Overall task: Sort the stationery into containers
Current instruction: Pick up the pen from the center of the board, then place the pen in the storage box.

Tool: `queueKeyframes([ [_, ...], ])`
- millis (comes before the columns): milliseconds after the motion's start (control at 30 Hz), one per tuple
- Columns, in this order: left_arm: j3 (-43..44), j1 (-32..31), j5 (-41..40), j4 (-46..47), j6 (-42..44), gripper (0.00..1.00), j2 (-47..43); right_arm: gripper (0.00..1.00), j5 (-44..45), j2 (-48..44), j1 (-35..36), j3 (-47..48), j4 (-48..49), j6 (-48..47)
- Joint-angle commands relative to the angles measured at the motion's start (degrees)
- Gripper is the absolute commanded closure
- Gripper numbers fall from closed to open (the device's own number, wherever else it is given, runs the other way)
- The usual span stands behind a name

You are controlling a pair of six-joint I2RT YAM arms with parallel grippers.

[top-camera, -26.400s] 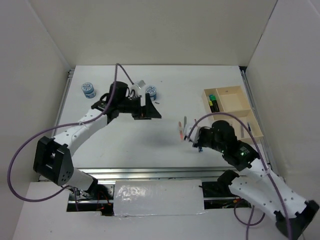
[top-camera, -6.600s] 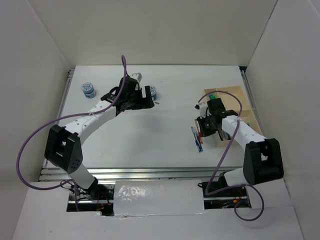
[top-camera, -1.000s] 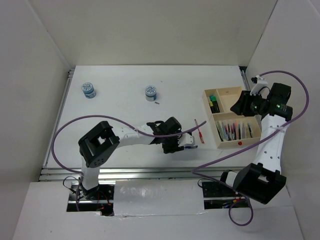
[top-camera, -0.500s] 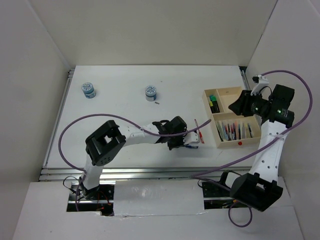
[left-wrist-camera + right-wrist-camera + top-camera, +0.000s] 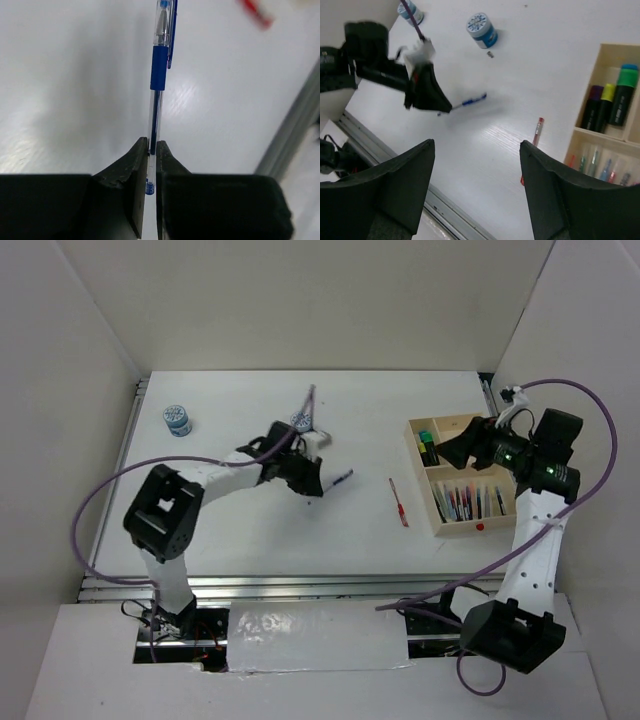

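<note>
Left wrist view showed the left arm's black fingers [image 5: 144,154] clenched on the tail end of a clear-barrelled blue ballpoint pen [image 5: 159,75], which jutted straight out from them over the white bench [image 5: 75,75]. Top external view placed that pen at mid-bench, pointing right, just near of a small round blue-white pot [image 5: 298,421]. A second such pot [image 5: 178,420] stood at the far left. A thin red pen [image 5: 398,502] lay alone on the bench, left of the pale wooden divided tray [image 5: 455,531]. Black-bodied highlighters [image 5: 427,448] sat in its far-left compartment, thin pens [image 5: 470,502] in its near one. The right arm's fingers [image 5: 455,447] hung spread wide over the tray's far part, grasping nothing.
</note>
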Motion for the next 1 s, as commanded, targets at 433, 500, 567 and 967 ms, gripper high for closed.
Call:
queueKeyframes([
  [433,-22.9,17.0,18.0,92.4,-93.9,1.0,-15.6,0.38,-1.1,3.8,32.3,-5.2,33.5,37.4],
  [500,-24.3,16.0,16.5,92.0,-94.1,1.0,-17.6,0.4,0.3,5.3,34.3,-2.3,35.1,38.1],
  [567,-24.9,15.2,14.3,94.4,-97.3,1.0,-17.6,0.42,1.4,6.6,36.2,-0.4,35.7,38.1],
  [967,-24.7,10.7,11.6,95.3,-96.6,1.0,-17.6,0.48,9.2,17.3,41.9,4.7,40.6,50.3],
])
